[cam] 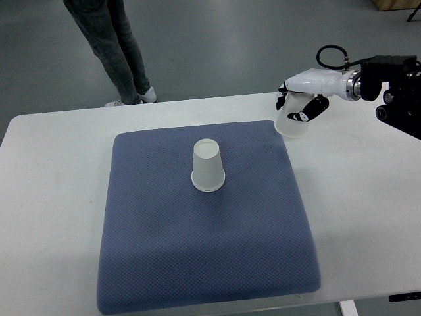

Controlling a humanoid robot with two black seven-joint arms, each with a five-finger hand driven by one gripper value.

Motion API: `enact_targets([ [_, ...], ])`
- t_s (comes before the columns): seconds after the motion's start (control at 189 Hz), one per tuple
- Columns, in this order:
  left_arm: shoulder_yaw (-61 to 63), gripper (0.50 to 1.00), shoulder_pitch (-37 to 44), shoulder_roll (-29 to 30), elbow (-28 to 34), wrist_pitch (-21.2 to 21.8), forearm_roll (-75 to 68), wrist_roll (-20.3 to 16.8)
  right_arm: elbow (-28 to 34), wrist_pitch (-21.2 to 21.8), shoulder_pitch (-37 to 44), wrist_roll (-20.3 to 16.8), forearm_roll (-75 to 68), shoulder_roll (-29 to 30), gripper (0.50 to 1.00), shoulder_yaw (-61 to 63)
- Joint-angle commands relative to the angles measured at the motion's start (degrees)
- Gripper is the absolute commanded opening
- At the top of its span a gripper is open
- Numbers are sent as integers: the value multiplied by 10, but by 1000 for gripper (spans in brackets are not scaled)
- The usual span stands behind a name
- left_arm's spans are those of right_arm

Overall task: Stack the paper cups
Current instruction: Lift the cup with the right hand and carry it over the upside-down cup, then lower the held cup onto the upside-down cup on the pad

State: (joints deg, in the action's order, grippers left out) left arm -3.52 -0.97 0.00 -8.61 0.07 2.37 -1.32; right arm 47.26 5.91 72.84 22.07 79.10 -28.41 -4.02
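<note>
White upturned cup point(208, 167) on cushion point(164, 250)

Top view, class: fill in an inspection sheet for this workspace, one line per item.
Surface: white table carrying a blue textured fabric mat.
Job's things: white paper cup upside down on the mat; second, translucent-looking cup at the mat's far right corner.
Clutter: nothing seen.
Hands: right hand curled around the second cup; left not in view.
Cables: black hose looping above the right wrist.
Surroundings: grey floor, person's legs beyond the table.
</note>
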Motion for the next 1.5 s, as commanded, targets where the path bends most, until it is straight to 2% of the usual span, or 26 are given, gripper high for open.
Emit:
enact_targets([
  [0.0, 0, 1000, 0, 0, 0, 0, 0, 0, 13, 22, 15, 3, -6, 7, 500, 22],
  [0.127, 0, 1000, 0, 0, 0, 0, 0, 0, 45, 49, 34, 3, -6, 10, 500, 48],
  [0.302, 0, 1000, 0, 0, 0, 0, 0, 0, 87, 57, 51, 3, -8, 28, 500, 64],
  [0.732, 0, 1000, 0, 0, 0, 0, 0, 0, 122, 103, 58, 3, -14, 70, 500, 88],
  [1.496, 0, 1000, 0, 0, 0, 0, 0, 0, 121, 93, 34, 3, -11, 90, 500, 87],
])
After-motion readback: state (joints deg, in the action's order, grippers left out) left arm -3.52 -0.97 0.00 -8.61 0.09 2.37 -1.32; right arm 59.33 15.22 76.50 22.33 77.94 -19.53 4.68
